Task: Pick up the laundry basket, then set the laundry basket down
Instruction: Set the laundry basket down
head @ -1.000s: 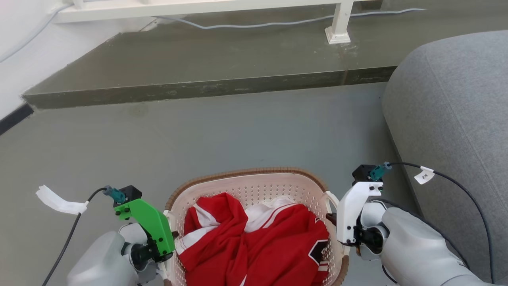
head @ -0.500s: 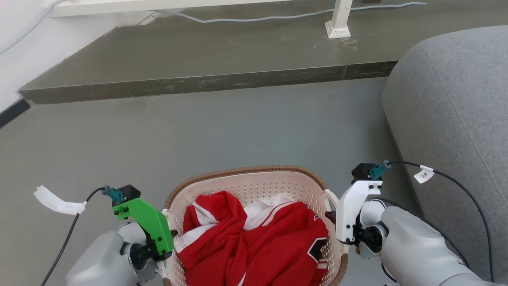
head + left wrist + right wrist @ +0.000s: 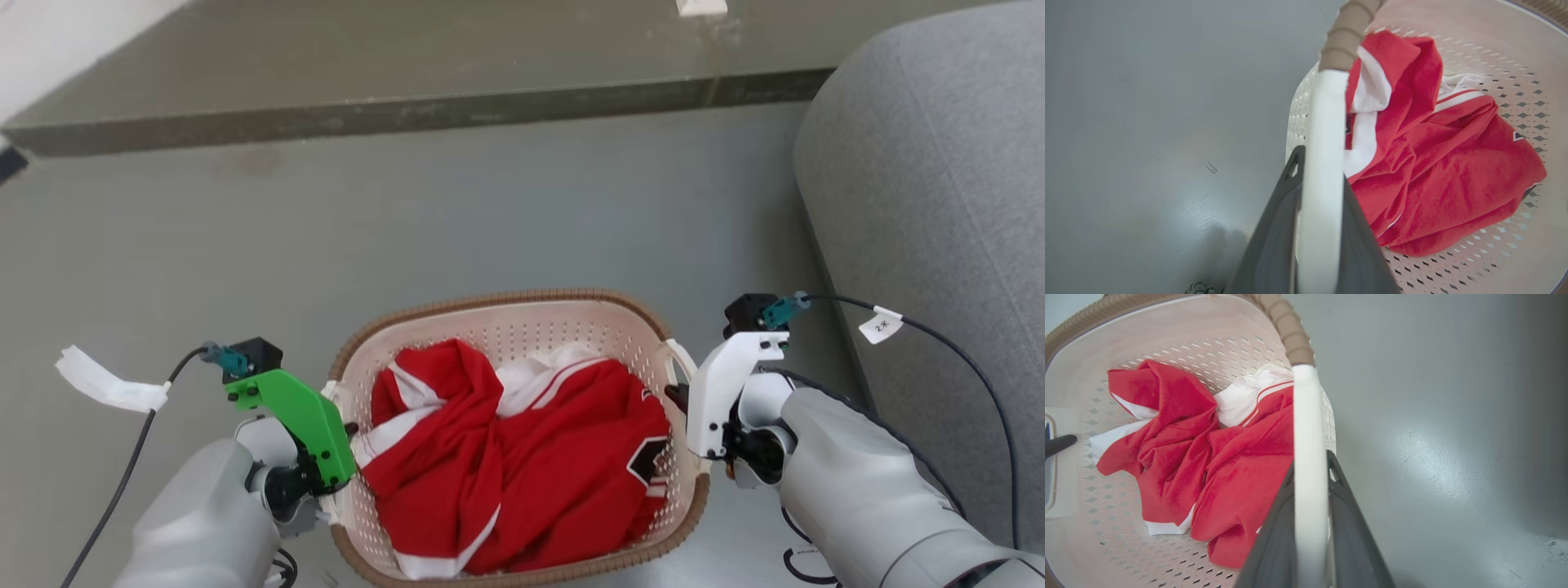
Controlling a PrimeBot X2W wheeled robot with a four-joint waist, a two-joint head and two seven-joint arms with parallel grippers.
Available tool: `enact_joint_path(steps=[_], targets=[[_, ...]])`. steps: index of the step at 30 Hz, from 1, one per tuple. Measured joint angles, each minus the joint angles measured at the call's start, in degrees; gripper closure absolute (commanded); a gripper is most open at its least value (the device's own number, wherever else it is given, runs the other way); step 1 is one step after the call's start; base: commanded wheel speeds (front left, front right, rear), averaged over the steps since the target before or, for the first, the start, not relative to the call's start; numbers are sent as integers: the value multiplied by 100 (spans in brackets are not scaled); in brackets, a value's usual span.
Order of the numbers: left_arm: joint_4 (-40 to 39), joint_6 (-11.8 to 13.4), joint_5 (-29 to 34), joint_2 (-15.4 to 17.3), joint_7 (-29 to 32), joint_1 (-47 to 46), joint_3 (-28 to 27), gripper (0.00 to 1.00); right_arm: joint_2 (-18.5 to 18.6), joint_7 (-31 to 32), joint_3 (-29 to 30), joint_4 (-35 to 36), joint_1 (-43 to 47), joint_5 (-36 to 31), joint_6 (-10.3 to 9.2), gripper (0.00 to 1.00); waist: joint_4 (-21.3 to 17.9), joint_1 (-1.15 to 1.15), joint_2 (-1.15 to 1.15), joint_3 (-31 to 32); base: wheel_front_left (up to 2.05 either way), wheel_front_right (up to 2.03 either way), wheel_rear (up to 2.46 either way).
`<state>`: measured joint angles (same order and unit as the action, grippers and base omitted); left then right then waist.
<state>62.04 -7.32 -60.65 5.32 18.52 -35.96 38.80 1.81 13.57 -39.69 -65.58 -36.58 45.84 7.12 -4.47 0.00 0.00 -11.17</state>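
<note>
Laundry basket (image 3: 522,336) at 6 o'clock in the head view, over grey floor (image 3: 457,212); cannot tell whether its base touches the floor. Grey sofa (image 3: 939,204) fills the 3 o'clock side, near the basket but apart from it. Raised step (image 3: 367,65) runs across at 12 o'clock. Basket: cream perforated walls, brown woven-look rim, upright. Inside lies a crumpled red-and-white garment (image 3: 531,465), covering most of the bottom. Left arm with green bracket (image 3: 298,416) at the basket's 9 o'clock; right arm with white bracket (image 3: 722,392) at its 3 o'clock. Left gripper (image 3: 1321,167): the two dark fingers pinch the left handle (image 3: 1327,122), one on each side of the white bar. Right gripper (image 3: 1310,463): same, fingers clamped on either side of the right handle (image 3: 1306,416). The right wrist view shows a dark fingertip (image 3: 1059,443) at the opposite handle, 9 o'clock. White cable tag (image 3: 880,325) at 2 o'clock; white tape flag (image 3: 102,384) at 9 o'clock.
</note>
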Motion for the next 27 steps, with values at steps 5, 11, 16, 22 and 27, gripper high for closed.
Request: enact_joint_path(steps=[5, 11, 16, 22, 27], targets=[[24, -9, 113, -1, -205, -139, 8, 100, -1, -202, -16, 0, -115, -59, 0, 100, 2, 0, 0, -323, 0, 0, 0], [55, 35, 202, -15, -513, -404, 18, 100, 11, -513, -60, -1, -347, -168, -15, 100, 6, 0, 0, -842, 0, 0, 0], [57, 54, 269, -33, -778, -589, 18, 100, 34, -758, -92, 1, -532, -275, -52, 100, 15, 0, 0, -1236, 0, 0, 0], [53, 56, 456, -35, -1076, -806, 21, 100, 46, -992, -108, 5, -736, -355, -68, 100, 24, 0, 0, -1639, 0, 0, 0], [52, 58, 516, -27, -1348, -1044, 23, 100, 49, -1188, -104, 15, -978, -380, -127, 100, 32, 1, 0, -2046, 0, 0, 0]])
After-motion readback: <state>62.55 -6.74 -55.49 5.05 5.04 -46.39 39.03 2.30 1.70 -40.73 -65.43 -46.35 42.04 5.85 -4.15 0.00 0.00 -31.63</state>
